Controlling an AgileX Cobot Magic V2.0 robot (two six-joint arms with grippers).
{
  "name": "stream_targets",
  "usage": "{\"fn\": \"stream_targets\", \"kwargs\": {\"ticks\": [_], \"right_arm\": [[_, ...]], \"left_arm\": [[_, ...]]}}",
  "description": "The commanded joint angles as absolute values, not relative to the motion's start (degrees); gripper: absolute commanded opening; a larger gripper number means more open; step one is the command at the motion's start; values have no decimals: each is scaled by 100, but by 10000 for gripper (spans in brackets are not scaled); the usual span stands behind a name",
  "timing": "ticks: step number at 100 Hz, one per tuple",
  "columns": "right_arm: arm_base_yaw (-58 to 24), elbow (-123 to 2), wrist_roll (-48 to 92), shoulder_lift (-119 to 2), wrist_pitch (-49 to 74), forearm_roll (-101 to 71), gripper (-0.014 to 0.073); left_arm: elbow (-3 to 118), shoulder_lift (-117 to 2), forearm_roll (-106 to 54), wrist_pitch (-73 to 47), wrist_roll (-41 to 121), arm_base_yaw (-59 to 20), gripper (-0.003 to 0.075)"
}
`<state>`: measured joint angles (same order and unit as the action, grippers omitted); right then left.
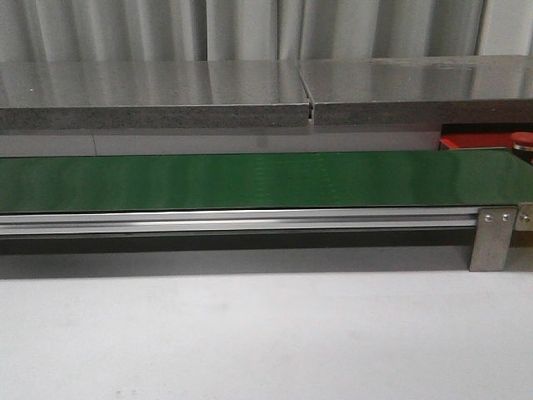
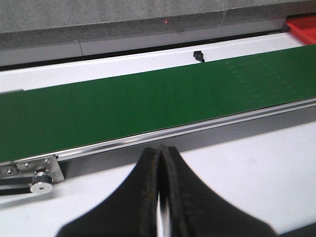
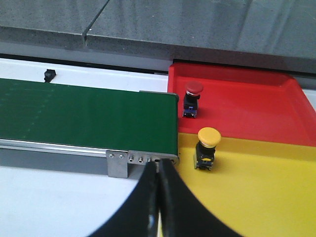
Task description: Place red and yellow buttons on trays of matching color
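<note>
In the right wrist view a red button [image 3: 193, 98] stands upright on the red tray [image 3: 247, 103], and a yellow button [image 3: 207, 147] stands upright on the yellow tray [image 3: 256, 192]. My right gripper [image 3: 159, 165] is shut and empty, over the white table by the belt's end bracket, short of the yellow tray. My left gripper [image 2: 160, 149] is shut and empty, over the white table in front of the green belt [image 2: 148, 101]. In the front view only a strip of the red tray [image 1: 479, 141] and the red button's cap [image 1: 522, 138] show at far right.
The long green belt [image 1: 250, 179] runs across the front view on an aluminium rail [image 1: 233, 222] with a metal end bracket [image 1: 493, 237]. A grey stone shelf [image 1: 250, 92] runs behind it. A small black part [image 2: 198, 56] sits beyond the belt.
</note>
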<state>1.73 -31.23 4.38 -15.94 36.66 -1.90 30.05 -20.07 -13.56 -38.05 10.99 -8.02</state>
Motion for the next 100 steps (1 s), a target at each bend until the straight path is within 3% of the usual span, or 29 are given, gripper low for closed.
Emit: {"fn": "stream_targets", "kwargs": {"ticks": [1,30,63,72,89,100], "right_arm": [[175,-3267,500,-1651,3187,-200,-123],[175,-3267,500,-1651,3194,-200,-123],[175,-3267,500,-1651,3372,-200,-123],[175,-3267,500,-1651,3372,-200,-123],[175,-3267,500,-1651,3372,-200,-123],[175,-3267,500,-1651,3350,-200,-123]], "left_arm": [[3280,-2303,-1055,-3364,331,-686,-19],[4071,-3768,-859,-3420,-213,-69,-19],[5142,-5520,-796,-3683,-213,1218,-1],[5414,-5874,-796,-3722,-213,1516,104],[5877,-6398,-786,-3848,-213,2027,431],[6161,-6776,-786,-4035,-213,2296,480]]}}
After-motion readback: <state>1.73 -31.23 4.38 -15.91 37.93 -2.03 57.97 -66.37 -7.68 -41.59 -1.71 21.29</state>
